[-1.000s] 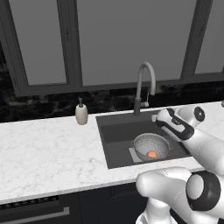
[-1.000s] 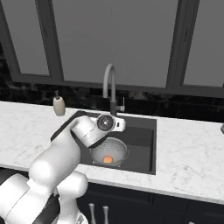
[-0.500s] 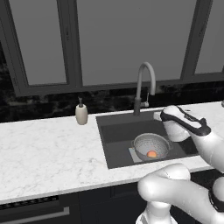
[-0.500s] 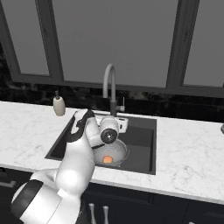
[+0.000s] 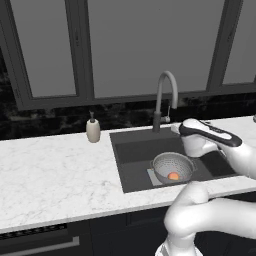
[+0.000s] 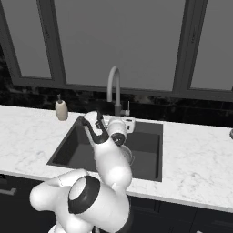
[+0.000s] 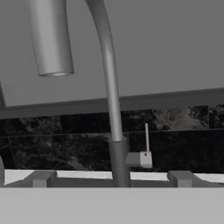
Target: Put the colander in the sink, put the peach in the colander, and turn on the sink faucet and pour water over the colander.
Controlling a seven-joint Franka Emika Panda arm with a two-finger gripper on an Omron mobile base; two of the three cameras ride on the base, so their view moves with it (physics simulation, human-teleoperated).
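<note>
Sink [image 5: 135,155] is seen recessed in the white marble counter [image 5: 55,175], its dark basin holding the colander [image 5: 172,167] upright toward the right front. Sink faucet [image 5: 165,100] is mounted at the basin's rear edge, spout arched forward, and its small side lever [image 7: 142,157] is seen close ahead of the gripper [image 7: 111,179], whose jaws are spread wide, nothing held. Soap dispenser [image 5: 93,130] is placed left of the basin. Peach [image 5: 173,176] is lying inside the colander.
</note>
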